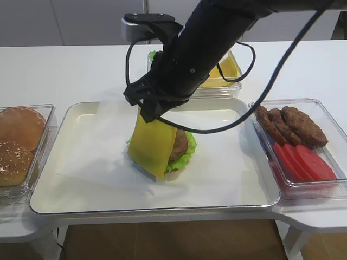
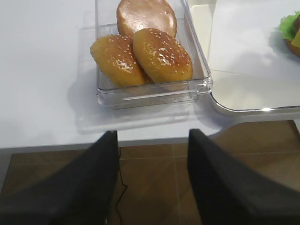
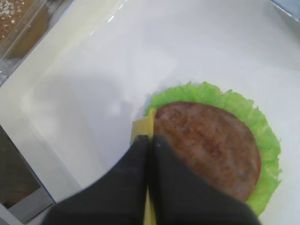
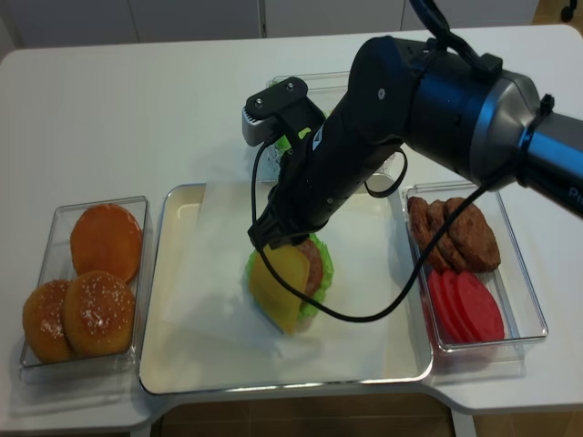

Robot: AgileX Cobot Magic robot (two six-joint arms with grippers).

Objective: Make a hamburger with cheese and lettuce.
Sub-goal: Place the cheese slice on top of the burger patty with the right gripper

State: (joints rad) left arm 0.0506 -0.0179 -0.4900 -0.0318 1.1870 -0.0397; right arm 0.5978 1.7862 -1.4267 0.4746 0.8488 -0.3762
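Pinching the cheese (image 1: 153,143), the right tool (image 3: 151,138) overhangs the hamburger (image 3: 208,145).

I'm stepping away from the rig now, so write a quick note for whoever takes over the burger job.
Right claw: shut on the cheese, which hangs nearly on edge at the left side of the hamburger, not yet laid flat.
Left claw: open, holding nothing, off the table edge near the bun box.
Hamburger: on the paper in the tray, patty on the lettuce.
Done: lettuce and patty stacked, cheese picked up.
Left: lay the cheese flat on the patty and release; probably top with a bun.
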